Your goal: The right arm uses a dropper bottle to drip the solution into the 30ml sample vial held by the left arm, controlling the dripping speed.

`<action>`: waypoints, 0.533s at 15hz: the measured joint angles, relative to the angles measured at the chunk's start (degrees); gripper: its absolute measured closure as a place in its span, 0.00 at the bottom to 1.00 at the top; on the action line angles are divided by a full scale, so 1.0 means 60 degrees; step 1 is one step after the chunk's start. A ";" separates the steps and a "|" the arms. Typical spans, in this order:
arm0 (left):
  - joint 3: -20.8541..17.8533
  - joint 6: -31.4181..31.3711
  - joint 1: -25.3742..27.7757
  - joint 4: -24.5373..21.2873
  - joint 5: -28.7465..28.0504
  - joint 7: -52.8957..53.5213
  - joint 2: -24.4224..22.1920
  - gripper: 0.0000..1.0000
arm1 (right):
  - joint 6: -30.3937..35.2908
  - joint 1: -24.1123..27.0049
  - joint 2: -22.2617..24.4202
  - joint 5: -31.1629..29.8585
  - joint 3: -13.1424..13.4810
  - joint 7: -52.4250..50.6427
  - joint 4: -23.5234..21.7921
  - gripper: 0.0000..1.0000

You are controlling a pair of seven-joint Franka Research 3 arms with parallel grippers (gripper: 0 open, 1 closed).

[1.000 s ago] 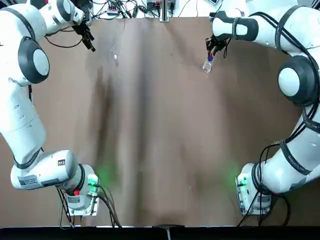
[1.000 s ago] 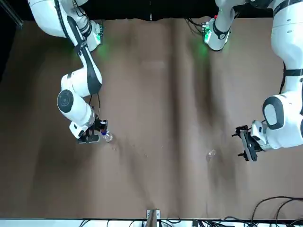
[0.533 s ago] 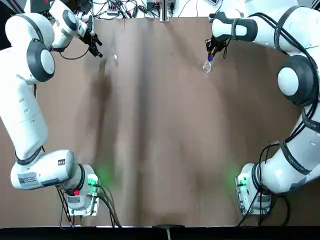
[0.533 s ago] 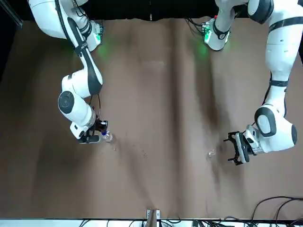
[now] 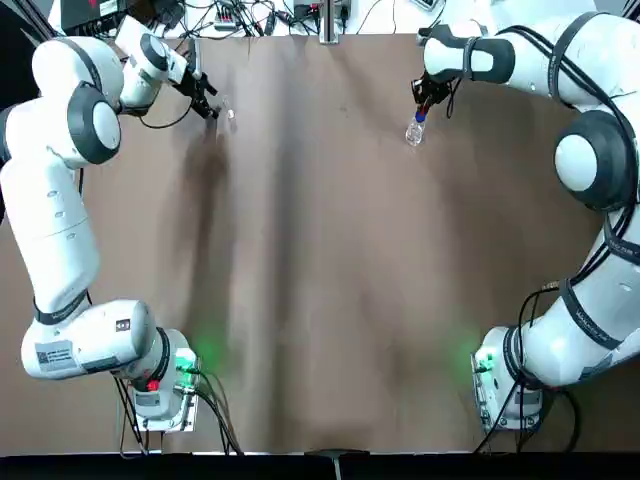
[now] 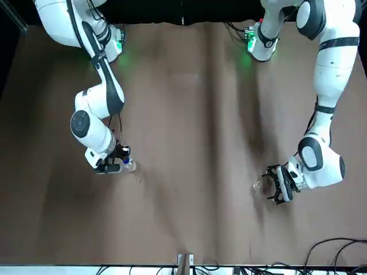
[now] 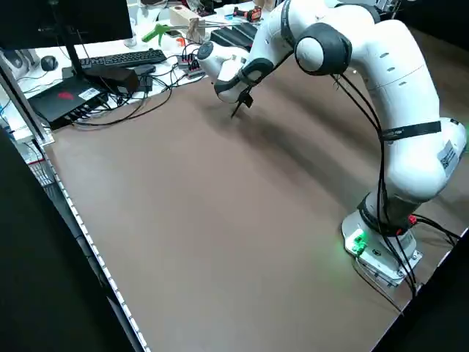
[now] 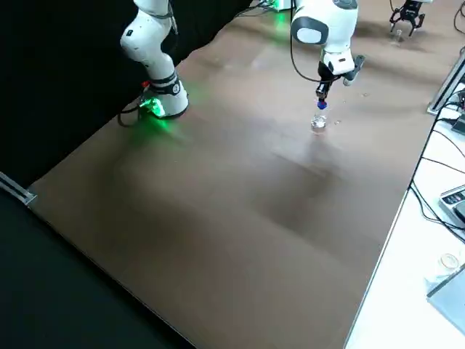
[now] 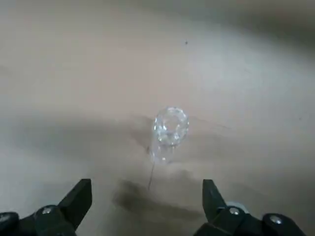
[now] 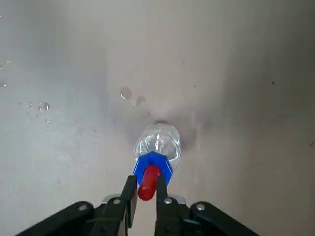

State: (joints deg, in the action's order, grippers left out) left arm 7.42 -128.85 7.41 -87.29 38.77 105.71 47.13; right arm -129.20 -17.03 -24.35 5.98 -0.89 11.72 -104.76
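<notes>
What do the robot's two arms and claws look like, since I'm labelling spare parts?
Both arms are white with dark grey joint rings and black straps. The right arm has black cables strapped along it; the left arm has a label near its base. Both claws are black.

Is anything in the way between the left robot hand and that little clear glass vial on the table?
Nothing visible stands between them. The left gripper is open near the vial, with only bare table around it. The right gripper, at the dropper bottle, is well off to the other side.
</notes>
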 joint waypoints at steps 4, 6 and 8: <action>0.0062 -0.0017 -0.0017 0.0008 0.0583 0.1218 0.0215 0.01 | 0.0000 0.0000 0.0000 -0.0052 0.0000 0.0000 -0.0003 0.85; 0.0122 -0.0017 -0.0021 0.0010 0.0592 0.1347 0.0256 0.01 | 0.0000 0.0000 0.0000 -0.0057 0.0000 0.0000 -0.0003 0.87; 0.0301 -0.0016 -0.0021 0.0012 0.0592 0.1392 0.0300 0.01 | 0.0000 0.0000 -0.0001 -0.0058 0.0000 0.0000 -0.0004 0.89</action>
State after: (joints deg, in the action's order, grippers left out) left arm 9.23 -128.95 7.28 -87.22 42.33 114.07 48.93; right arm -129.20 -17.03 -24.36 5.63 -0.89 11.72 -104.78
